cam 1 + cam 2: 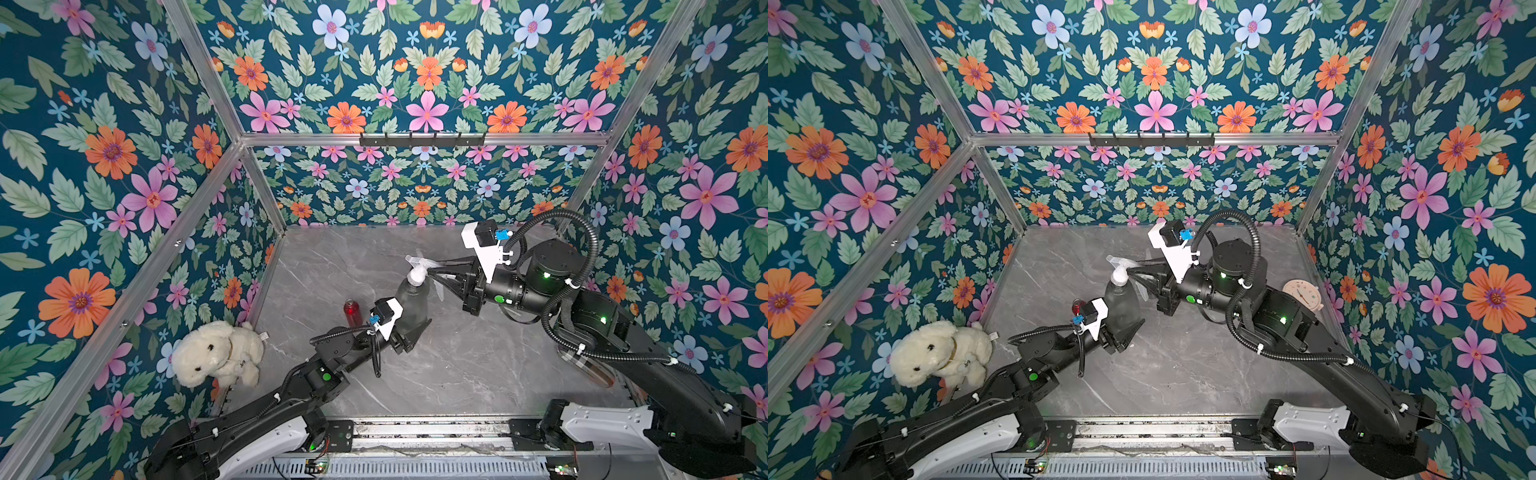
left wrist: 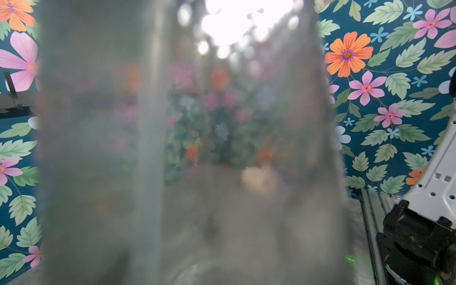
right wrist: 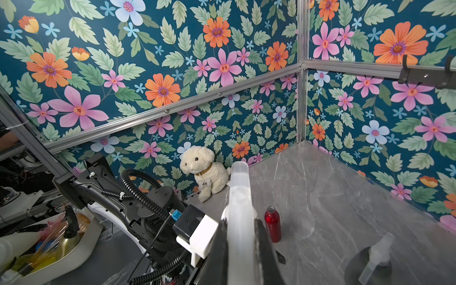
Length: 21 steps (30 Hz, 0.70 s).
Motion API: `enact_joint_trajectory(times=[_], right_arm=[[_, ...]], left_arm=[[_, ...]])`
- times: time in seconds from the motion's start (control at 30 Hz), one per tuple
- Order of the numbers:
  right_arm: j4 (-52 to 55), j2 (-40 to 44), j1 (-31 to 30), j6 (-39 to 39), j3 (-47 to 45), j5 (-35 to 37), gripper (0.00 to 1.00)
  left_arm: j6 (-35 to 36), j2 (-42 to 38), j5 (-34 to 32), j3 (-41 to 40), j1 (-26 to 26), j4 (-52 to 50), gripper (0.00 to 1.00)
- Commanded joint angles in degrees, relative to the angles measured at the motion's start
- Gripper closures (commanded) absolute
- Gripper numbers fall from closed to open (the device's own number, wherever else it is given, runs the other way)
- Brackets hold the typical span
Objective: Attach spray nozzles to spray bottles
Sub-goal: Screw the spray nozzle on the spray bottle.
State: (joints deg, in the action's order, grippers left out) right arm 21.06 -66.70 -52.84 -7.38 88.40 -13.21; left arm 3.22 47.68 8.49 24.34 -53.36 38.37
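- The right fingers (image 3: 265, 246) are clamped on the whitish spray nozzle (image 3: 238, 197), one finger on each side of its body, as the right wrist view shows.
- That nozzle sits on the neck of the grey spray bottle (image 1: 409, 299), its spout pointing away from the right arm.
- The left fingers (image 1: 417, 330) are closed on the same bottle low on its cone. Its translucent wall fills the left wrist view.
- The bottle stands upright near the middle of the grey marbled surface (image 1: 457, 365); whether its base touches cannot be told.
- The red bottle (image 1: 352, 311) stands upright without a nozzle, just beside the left arm's wrist camera and apart from the grey bottle.
- A second grey bottle (image 3: 370, 269), already carrying a whitish nozzle, shows in the right wrist view.
- A plush dog (image 1: 216, 353) sits against the wall on the left arm's side.
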Motion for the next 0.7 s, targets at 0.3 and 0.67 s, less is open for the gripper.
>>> enact_joint_trajectory(times=[0.3,0.67], right_arm=[[22.7,-6.6,0.0,0.3,14.1,0.7,1.0],[31.5,-12.1,0.6,-0.4,23.0,-0.3,1.0]], left_arm=[[2.6,-0.5,1.1,0.5,0.0,-2.2,1.0],[3.0,-1.7,6.2,0.3,0.0,-3.3,1.0]])
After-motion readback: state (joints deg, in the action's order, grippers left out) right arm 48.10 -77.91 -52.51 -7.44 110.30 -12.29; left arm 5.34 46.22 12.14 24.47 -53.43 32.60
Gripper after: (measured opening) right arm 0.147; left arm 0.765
